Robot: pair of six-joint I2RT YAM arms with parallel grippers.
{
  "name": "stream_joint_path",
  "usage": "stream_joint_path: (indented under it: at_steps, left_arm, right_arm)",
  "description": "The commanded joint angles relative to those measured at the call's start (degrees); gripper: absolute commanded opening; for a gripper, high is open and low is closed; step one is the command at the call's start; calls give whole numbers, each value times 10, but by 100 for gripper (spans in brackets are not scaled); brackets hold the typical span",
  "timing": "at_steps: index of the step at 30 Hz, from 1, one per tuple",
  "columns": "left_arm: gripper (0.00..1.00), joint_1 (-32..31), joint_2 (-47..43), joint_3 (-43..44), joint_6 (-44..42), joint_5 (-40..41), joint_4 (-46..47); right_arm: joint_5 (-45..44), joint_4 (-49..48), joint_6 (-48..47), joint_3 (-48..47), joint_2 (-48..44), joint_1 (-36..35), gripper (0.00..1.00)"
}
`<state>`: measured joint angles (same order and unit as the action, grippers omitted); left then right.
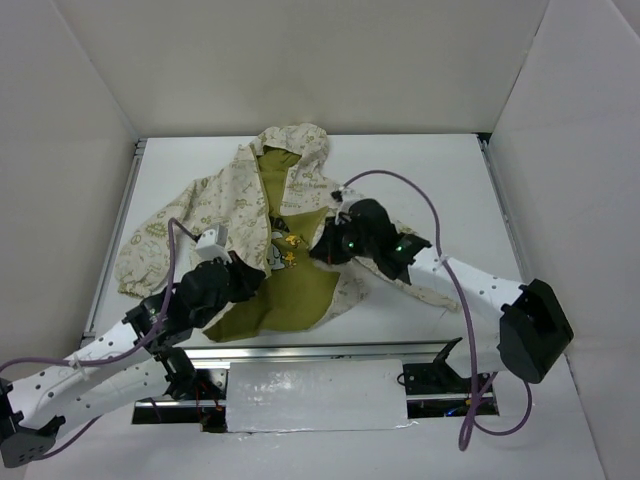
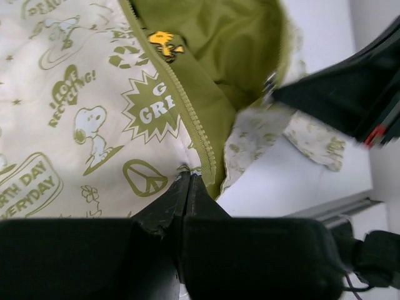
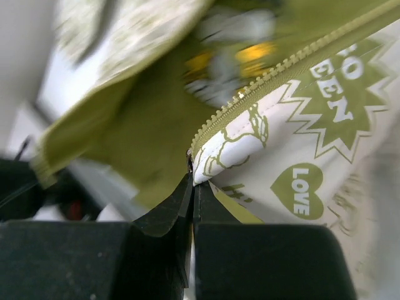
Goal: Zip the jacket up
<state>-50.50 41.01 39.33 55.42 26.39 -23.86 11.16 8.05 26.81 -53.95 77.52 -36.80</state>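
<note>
At near edge of white desk [image 1: 460,165]: foil-covered plate [image 1: 315,395] between arm bases. Just beyond, left gripper [image 2: 187,178] and right gripper [image 3: 190,178], each pinched tight on jacket [image 1: 200,215] front edges beside zipper [image 2: 194,119]. Jacket spread unzipped mid-desk, hood toward far edge. Plain white walls [image 1: 300,60] around.

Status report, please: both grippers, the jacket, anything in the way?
Left gripper shut on jacket edge by the zipper. Right gripper shut on the other front edge. Jacket open, unzipped. Olive lining lies between the fronts.
</note>
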Motion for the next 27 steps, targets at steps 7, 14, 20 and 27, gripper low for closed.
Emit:
stream_joint_path:
  at_steps: [7, 14, 20, 27]
  left_arm:
    - [0, 1, -69, -45, -41, -49, 137]
    - [0, 1, -100, -88, -53, -63, 166]
    - [0, 1, -102, -110, -60, -69, 183]
    - [0, 1, -97, -122, -57, -62, 195]
  right_arm:
    - [20, -281, 139, 127, -34, -128, 0]
    - [36, -356, 178, 160, -30, -144, 0]
    - [61, -386, 188, 171, -33, -145, 0]
    - [78, -412, 208, 189, -39, -151, 0]
